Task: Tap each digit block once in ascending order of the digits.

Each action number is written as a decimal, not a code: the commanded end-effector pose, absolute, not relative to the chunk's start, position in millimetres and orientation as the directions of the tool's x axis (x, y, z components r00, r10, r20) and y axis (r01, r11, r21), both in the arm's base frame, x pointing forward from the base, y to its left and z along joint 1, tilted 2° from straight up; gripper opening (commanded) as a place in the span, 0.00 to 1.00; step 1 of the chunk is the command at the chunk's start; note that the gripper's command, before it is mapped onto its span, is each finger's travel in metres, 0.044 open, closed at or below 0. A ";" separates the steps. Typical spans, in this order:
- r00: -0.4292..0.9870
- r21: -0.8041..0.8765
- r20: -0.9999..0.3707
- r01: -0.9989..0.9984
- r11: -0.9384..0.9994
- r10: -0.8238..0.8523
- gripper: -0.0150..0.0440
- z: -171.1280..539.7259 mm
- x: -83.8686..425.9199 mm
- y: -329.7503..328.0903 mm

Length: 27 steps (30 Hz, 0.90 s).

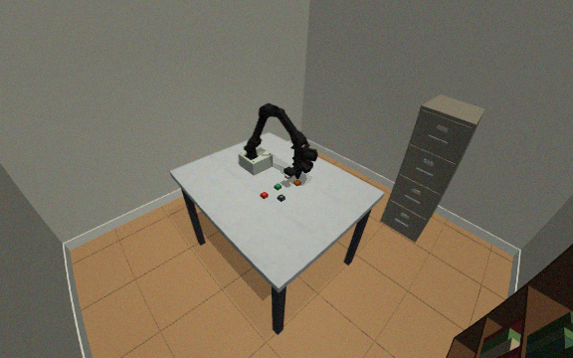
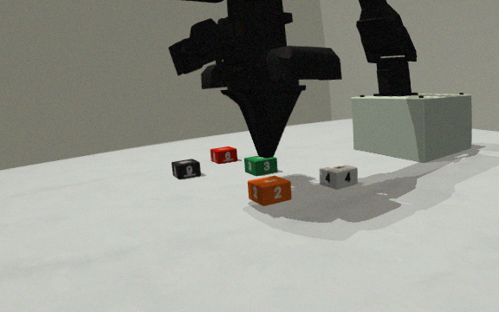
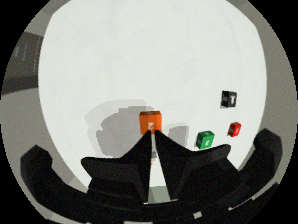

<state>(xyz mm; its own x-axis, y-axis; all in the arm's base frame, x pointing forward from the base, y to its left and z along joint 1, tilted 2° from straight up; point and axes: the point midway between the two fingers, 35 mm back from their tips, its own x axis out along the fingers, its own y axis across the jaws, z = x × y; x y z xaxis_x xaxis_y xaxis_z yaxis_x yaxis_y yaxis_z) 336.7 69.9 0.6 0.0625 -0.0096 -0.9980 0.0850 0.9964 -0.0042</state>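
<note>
My gripper (image 1: pixel 297 176) (image 2: pixel 267 156) (image 3: pixel 152 133) is shut and empty, its tips a little above the orange block, not touching it. The orange block (image 1: pixel 297 183) (image 2: pixel 269 191) (image 3: pixel 150 123) shows a 2. The green block (image 1: pixel 278 187) (image 2: pixel 261 166) (image 3: pixel 205 140) shows a 3. The white block (image 2: pixel 338 177) shows a 4; it is hidden in the top view and mostly hidden by the fingers in the wrist view. The red block (image 1: pixel 264 195) (image 2: pixel 223 155) (image 3: pixel 234 129) shows an underlined 6. The black block (image 1: pixel 281 198) (image 2: pixel 185 169) (image 3: pixel 229 99) shows an underlined 9.
The blocks stand apart on the pale table (image 1: pixel 267 239) (image 2: pixel 189 260) (image 3: pixel 150 60). The arm's grey-green base box (image 1: pixel 254 165) (image 2: pixel 388 126) stands behind them. A filing cabinet (image 1: pixel 416 184) stands beyond the table, and a bookshelf is at the lower right of the top view.
</note>
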 end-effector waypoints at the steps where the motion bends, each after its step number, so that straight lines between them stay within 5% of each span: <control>1: 0.050 -0.012 -0.999 0.090 0.996 -0.016 0.29 -8.9 334.9 68.6; 27: 0.050 -0.012 -0.999 0.090 0.996 -0.016 0.29 1.4 334.1 68.8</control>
